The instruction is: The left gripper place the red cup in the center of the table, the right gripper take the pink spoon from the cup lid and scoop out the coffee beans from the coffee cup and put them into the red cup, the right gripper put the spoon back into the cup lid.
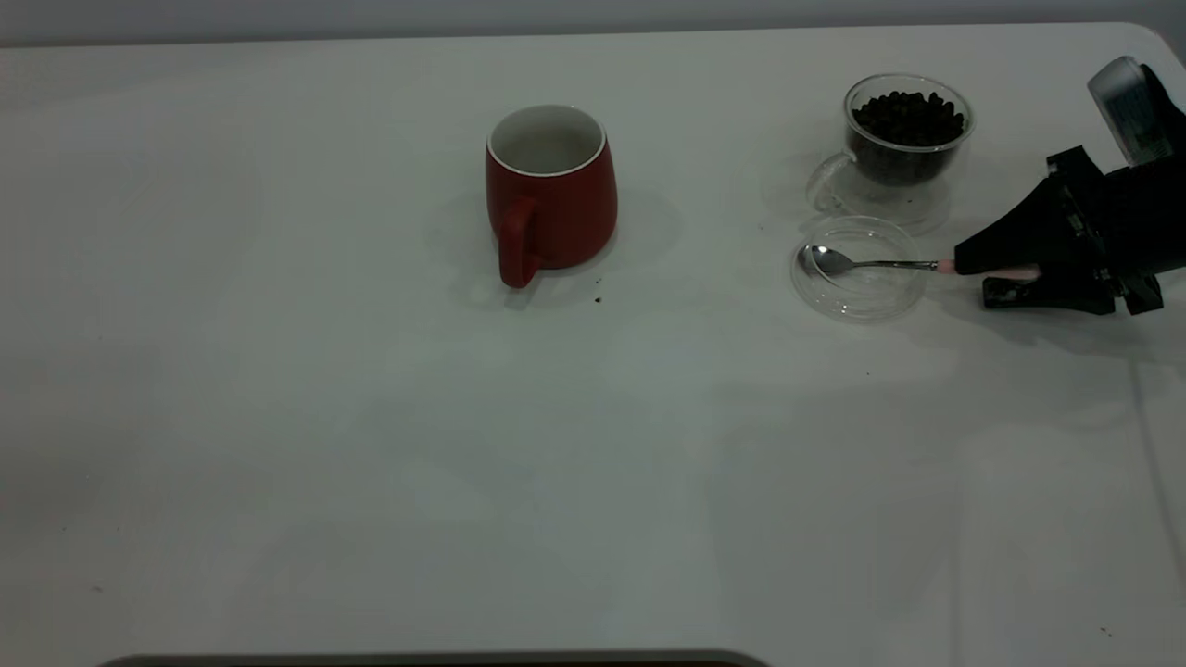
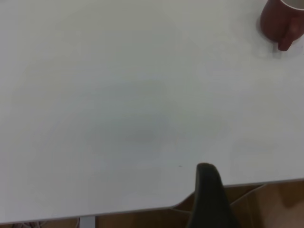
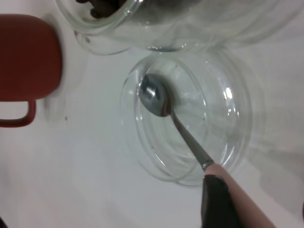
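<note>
Counter (image 1: 278, 445), white and plain with a few dark specks, carries everything here. Of the left tool (image 2: 209, 199) only one dark finger shows, in the left wrist view, over the counter's near edge, so whether it is apart or together cannot be told. The red cup (image 1: 551, 195) stands upright near the middle of the counter, handle toward the camera, white inside. To its right lies the cup lid (image 1: 859, 269), flat on the counter, with the pink spoon (image 1: 871, 264) resting in it: bowl inside the lid, neck crossing the rim, pink end pointing right. Just behind the lid stands the coffee cup (image 1: 906, 139), holding the coffee beans (image 1: 908, 116) in a dark heap. At the far right, the right tool (image 1: 996, 278) sits low at the pink end, its fingers on either side of the handle and opening. No writing can be read on anything.
</note>
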Robot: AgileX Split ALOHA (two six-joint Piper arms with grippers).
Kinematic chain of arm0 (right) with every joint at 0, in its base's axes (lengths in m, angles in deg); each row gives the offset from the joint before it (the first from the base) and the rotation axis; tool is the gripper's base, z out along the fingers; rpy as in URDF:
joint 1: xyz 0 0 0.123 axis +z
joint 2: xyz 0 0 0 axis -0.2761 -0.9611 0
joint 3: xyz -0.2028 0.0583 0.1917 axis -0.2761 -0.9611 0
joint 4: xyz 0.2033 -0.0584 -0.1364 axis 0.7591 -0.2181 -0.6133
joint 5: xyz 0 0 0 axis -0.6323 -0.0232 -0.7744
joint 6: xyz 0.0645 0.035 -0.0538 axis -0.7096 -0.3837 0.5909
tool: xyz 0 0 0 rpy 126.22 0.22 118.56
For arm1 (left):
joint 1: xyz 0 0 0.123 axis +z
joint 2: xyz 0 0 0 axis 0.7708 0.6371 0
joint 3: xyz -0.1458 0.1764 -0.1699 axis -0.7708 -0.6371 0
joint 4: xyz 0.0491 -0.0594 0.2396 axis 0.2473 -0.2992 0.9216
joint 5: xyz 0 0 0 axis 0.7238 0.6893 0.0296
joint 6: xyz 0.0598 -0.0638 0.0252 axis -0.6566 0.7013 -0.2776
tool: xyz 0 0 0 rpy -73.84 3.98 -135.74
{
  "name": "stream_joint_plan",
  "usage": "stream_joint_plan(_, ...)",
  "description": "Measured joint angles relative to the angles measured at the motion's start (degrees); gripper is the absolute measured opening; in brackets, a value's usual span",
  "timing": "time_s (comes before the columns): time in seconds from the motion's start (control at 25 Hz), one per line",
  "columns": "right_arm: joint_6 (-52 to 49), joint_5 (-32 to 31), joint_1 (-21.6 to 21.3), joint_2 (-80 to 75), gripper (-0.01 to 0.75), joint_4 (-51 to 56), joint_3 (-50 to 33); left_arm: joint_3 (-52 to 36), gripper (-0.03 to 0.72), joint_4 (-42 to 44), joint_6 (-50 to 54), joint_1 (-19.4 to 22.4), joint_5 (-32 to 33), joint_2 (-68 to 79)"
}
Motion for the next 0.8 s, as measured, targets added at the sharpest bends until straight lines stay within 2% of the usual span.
stream_joint_plan(0.16,3.14,2.38,0.73,1.48,0.498,0.66,0.0,0.0,0.538,0.0,0.0,0.0,0.0,0.0)
stream_joint_plan(0.28,6.89,7.16,1.25,3.15,0.503,4.16,-0.06,0.0,0.538,0.0,0.05,0.0,0.0,0.0)
stream_joint_plan(0.44,13.34,19.25,3.8,7.23,0.503,8.33,-0.42,0.0,0.538,0.0,0.11,0.0,0.0,0.0)
stream_joint_plan(0.56,15.19,33.47,8.17,13.88,0.503,7.19,-2.52,0.0,0.538,0.0,0.11,0.0,0.0,0.0)
stream_joint_plan(0.68,11.63,46.37,12.65,22.21,0.503,9.1,-7.02,0.0,0.538,0.0,0.11,0.0,0.0,0.0)
stream_joint_plan(0.76,6.88,48.47,14.99,28.86,0.503,14.15,-10.7,0.0,0.538,0.0,0.11,0.0,0.0,0.0)
stream_joint_plan(0.8,5.31,46.72,15.69,31.68,0.503,15.9,-12.54,0.0,0.538,0.0,0.11,0.0,0.0,0.0)
